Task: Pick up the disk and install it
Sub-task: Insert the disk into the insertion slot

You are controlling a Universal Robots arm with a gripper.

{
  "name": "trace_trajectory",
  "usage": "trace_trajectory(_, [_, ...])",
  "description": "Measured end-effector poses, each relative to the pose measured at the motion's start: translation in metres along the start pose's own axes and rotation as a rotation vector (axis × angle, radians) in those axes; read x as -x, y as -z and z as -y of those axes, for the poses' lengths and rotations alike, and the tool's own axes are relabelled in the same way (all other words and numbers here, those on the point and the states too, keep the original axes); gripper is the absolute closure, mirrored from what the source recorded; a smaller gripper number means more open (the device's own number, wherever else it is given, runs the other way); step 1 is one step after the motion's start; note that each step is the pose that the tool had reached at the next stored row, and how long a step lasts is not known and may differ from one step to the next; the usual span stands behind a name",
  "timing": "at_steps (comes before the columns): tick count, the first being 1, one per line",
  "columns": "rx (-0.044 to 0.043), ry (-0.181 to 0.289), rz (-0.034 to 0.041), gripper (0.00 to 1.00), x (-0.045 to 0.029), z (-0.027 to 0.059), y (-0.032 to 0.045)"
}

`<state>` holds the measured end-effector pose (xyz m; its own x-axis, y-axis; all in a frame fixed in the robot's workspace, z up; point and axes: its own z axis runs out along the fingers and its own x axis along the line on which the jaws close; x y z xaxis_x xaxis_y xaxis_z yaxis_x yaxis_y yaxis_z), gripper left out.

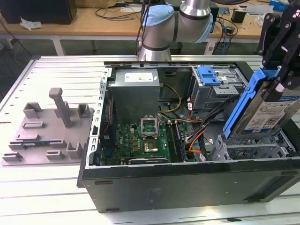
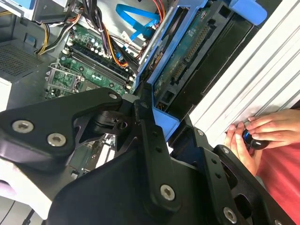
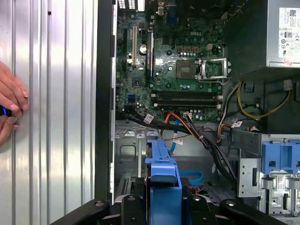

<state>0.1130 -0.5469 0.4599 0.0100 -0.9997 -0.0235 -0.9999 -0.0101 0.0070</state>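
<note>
My gripper [image 1: 280,80] is shut on the disk [image 1: 265,111], a silver drive with a white-and-blue label in a blue carrier bracket. I hold it tilted steeply on edge at the exterior view's right, over the open computer case, just above a metal drive bay [image 1: 255,149]. In the second wrist view the disk [image 2: 187,51] shows its green circuit board, and the black fingers [image 2: 146,129] clamp its blue frame. In the first wrist view the blue carrier's edge [image 3: 161,164] sticks out from the gripper [image 3: 161,206], above the case interior.
The open case [image 1: 187,183] holds a motherboard [image 1: 140,140], a grey power supply [image 1: 136,91], loose cables [image 1: 197,136] and a drive cage with a blue latch [image 1: 208,75]. A grey fixture [image 1: 51,126] lies at the left. A person's hands [image 2: 262,133] rest beside the case.
</note>
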Motion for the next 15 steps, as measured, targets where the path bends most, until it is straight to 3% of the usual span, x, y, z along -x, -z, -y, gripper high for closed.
trace_trajectory(15, [0.0000,0.000,-0.0001,0.64,-0.0026,0.0000,-0.0044])
